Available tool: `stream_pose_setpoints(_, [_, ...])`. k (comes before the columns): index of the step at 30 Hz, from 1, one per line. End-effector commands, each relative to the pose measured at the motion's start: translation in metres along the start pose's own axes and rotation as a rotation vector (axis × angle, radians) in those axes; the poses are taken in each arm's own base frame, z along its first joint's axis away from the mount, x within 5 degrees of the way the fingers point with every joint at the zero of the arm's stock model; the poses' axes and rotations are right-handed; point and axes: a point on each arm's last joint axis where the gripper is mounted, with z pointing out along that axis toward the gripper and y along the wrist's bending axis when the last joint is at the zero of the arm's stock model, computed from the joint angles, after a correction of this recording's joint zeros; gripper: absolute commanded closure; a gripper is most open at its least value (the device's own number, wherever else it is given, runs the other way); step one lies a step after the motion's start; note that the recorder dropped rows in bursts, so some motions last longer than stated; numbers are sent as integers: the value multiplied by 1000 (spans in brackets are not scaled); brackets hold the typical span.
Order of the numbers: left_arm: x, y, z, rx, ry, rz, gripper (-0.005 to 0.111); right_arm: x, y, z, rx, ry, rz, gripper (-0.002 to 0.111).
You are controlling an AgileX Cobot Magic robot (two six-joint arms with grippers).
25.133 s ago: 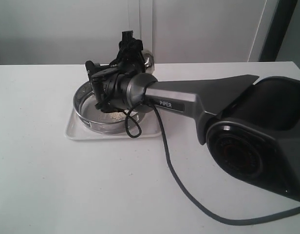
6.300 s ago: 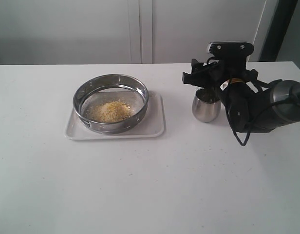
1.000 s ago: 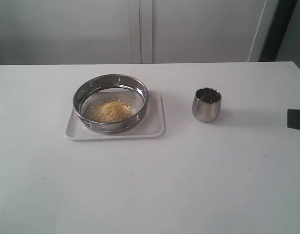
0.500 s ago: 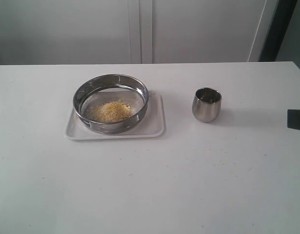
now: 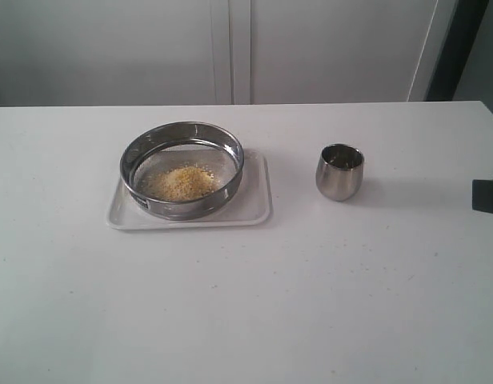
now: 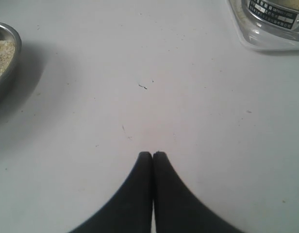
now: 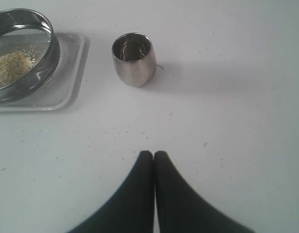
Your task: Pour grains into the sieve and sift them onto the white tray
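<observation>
The sieve (image 5: pixel 182 152), a wide steel ring, stands on the white tray (image 5: pixel 254 210) left of the table's middle. A yellow heap of grains (image 5: pixel 181 182) lies on its mesh. In the right wrist view the sieve (image 7: pixel 45 53), the grains (image 7: pixel 11 65) and the tray (image 7: pixel 72 82) lie far ahead. My right gripper (image 7: pixel 154 153) is shut and holds nothing. Only a dark bit of that arm (image 5: pixel 486 194) shows at the exterior view's right edge. My left gripper (image 6: pixel 152 154) is shut and empty over bare table, well away from the tray corner (image 6: pixel 266 41) and the sieve's labelled wall (image 6: pixel 273 9).
A small steel cup (image 5: pixel 340 172) stands upright to the right of the tray, also in the right wrist view as the cup (image 7: pixel 133 58). A steel-rimmed container (image 6: pixel 4 58) with pale grains shows at the left wrist view's edge. Stray grains speckle the white table (image 5: pixel 246 304).
After tipping the cup over the sieve, my right arm set it on the table, let go and drew back to the right edge. Over the last second my right arm stayed still.
</observation>
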Motion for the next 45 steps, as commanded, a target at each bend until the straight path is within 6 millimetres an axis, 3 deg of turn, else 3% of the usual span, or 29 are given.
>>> stream_pose_setpoints(1, [-6, 1, 0, -13, -78, -4, 107, 1, -1, -1, 7, -6, -11, 108])
stream_pose_setpoints(7, [-24, 4, -3, -41, -289, -4, 107, 1, -1, -1, 7, -6, -11, 108])
stream_pose_setpoints(24, [-31, 5, -5, -50, -365, -12, 107, 1, -1, -1, 7, -6, -11, 108])
stream_pose_setpoints(35, [-36, 4, -9, -38, -355, -56, 107, 1, -1, -1, 7, -6, -11, 108])
stream_pose_setpoints(45, [-48, 3, -19, -16, -230, -72, 107, 1, -1, -1, 7, -6, -11, 108])
